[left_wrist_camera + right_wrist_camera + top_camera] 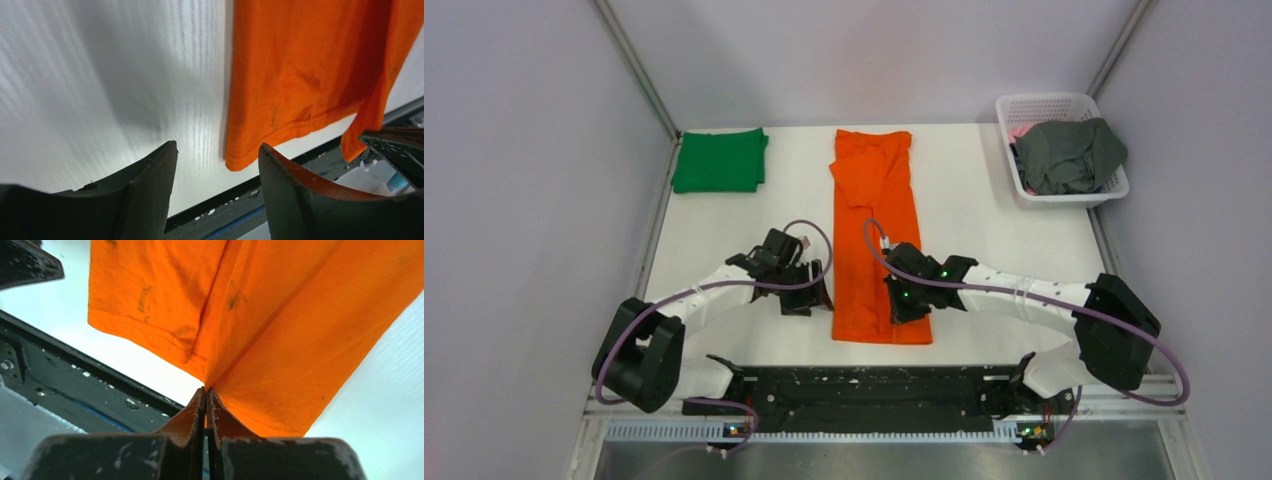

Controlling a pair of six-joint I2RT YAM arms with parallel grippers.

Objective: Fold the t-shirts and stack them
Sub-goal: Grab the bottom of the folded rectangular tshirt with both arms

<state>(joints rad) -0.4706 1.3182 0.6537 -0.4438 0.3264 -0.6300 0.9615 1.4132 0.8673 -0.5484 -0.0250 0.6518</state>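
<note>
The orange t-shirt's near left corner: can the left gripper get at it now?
Probably yes. The left gripper is open right at that corner of the orange t-shirt, nothing between. The right gripper, shut on the other corner, is not in the way.

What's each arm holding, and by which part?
Right fingers pinch the orange shirt at its near right hem corner; left fingers open, holding nothing.
</note>
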